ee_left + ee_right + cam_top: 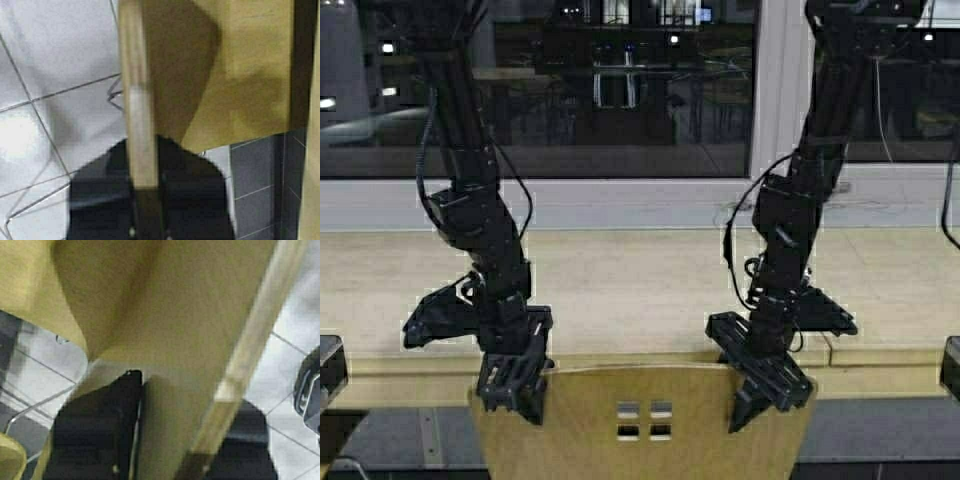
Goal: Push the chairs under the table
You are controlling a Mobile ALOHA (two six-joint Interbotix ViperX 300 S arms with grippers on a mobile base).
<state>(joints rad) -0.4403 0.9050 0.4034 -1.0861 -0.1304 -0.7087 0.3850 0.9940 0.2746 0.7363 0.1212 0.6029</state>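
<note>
Two grippers sit on the chair (645,420) back's top rim: left gripper (515,385) at its left corner, right gripper (765,385) at its right, fingers astride the plywood edge. Chair stands against the table's (620,290) near edge. Judged stiff, light, smooth; push evenly at both corners.

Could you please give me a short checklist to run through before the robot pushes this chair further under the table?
1. Left claw clamped on the back edge of the tan moulded plywood chair: ok.
2. Right claw clamped on the same edge: ok.
3. Both claws at about equal height, either side of the square cutouts: ok.
4. Chair back at the edge of the long pale wood-topped table: ok.
5. Space under the table free for the seat: cannot tell.
</note>
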